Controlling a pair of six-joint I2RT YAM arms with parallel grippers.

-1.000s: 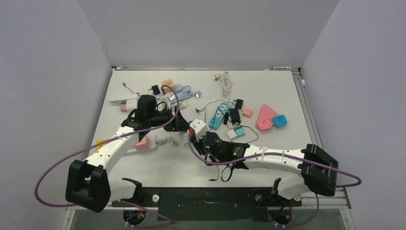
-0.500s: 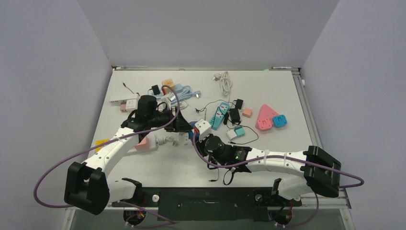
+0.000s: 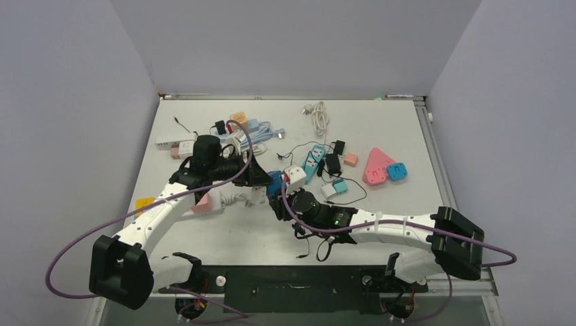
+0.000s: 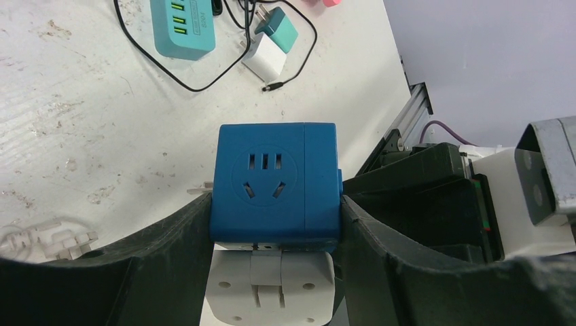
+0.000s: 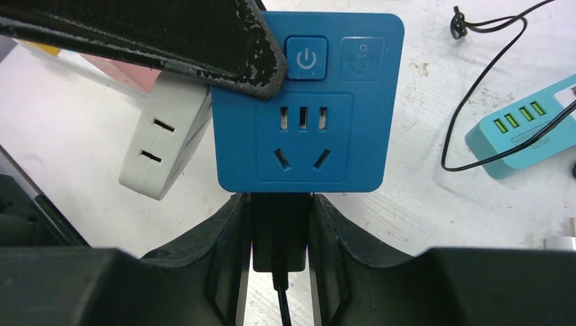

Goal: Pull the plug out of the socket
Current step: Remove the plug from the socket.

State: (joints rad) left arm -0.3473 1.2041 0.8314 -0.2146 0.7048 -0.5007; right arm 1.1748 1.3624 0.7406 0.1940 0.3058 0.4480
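Blue socket (image 4: 275, 183), rigid: left gripper (image 4: 275, 204) clamping its sides. Black plug (image 5: 280, 239) (probably friction-tight): right gripper (image 5: 278, 216) pinching its body.

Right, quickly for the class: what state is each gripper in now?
Left gripper: closed on the blue cube socket.
Right gripper: closed on the black plug seated in that socket.

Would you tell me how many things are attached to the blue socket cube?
2. A black plug sits in one face of the blue socket cube, between the right jaws; a white adapter is on the adjacent face. Hidden faces may hold more.
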